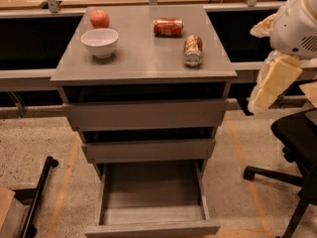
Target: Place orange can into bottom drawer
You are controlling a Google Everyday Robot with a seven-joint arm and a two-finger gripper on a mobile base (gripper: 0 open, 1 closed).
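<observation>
The orange can (193, 50), with a mottled brown-orange and cream label, lies on its side on the right part of the grey cabinet top (143, 61). The bottom drawer (151, 228) is pulled out and shows a bare grey inside. The two upper drawers stand slightly out. My arm is at the right edge of the view, beside the cabinet. Its gripper (271, 86) hangs to the right of the cabinet top, apart from the orange can, with nothing seen in it.
A solid red-orange can (168, 27) lies on its side behind the orange can. A white bowl (99, 42) and a red apple (99, 19) are at the top's left. A black office chair (297, 148) stands at the right. A black bar (37, 197) lies on the floor at the left.
</observation>
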